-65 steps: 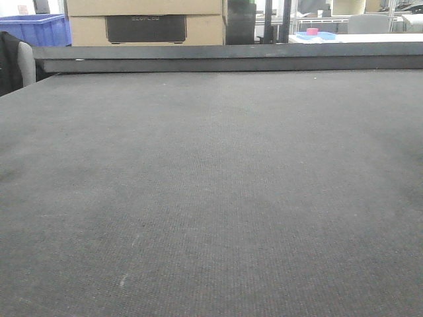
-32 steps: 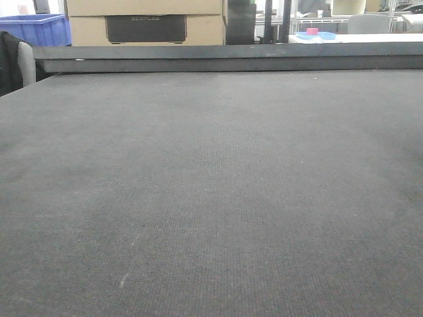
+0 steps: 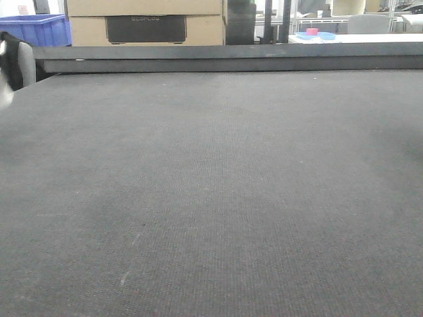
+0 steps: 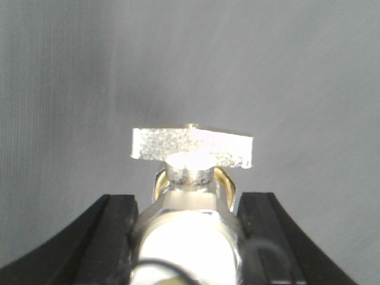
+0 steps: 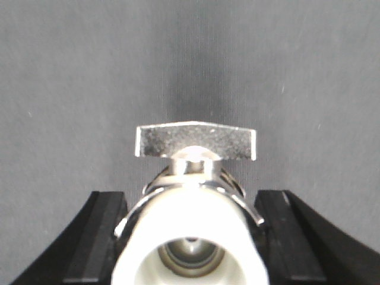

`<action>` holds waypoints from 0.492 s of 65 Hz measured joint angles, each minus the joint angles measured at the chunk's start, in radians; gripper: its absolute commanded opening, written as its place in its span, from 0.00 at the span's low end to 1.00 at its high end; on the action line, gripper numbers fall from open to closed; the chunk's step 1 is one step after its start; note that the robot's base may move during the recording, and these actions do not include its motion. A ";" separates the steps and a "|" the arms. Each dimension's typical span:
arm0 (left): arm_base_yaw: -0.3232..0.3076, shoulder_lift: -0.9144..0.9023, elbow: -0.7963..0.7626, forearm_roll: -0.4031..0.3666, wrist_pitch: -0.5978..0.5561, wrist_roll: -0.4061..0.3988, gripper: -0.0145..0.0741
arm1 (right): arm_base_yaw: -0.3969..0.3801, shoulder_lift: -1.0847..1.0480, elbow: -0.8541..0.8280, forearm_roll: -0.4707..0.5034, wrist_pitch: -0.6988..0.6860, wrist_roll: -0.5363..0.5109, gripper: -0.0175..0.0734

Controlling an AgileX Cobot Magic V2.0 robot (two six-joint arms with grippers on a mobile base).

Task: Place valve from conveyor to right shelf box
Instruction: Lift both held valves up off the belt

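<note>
Exterior front-facing view: pale blur [image 3: 4, 92] newly at conveyor [image 3: 211, 198] left edge, cardboard boxes [image 3: 145, 8] behind; left claw [image 4: 187, 205] grips valve [image 4: 191, 148], right claw [image 5: 191, 202] second valve [image 5: 196, 142].

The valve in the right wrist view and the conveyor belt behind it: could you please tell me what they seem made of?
Valve: apparently polished metal, chrome-like, given mirror glints; its handle looks rougher, a grainy cast finish. Conveyor belt: seemingly matte grey woven fabric or felt, judging by fine weave and no shine.
</note>
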 measured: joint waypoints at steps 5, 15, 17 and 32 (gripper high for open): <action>-0.002 -0.066 0.043 -0.012 -0.078 0.010 0.04 | 0.000 -0.023 0.006 0.000 -0.028 0.000 0.01; -0.002 -0.204 0.174 -0.016 -0.240 0.010 0.04 | 0.000 -0.093 0.065 0.000 -0.111 0.000 0.01; -0.002 -0.240 0.214 -0.016 -0.282 0.010 0.04 | 0.000 -0.109 0.083 0.000 -0.130 0.000 0.01; -0.002 -0.453 0.451 -0.016 -0.467 0.010 0.04 | 0.000 -0.258 0.245 0.000 -0.295 0.000 0.01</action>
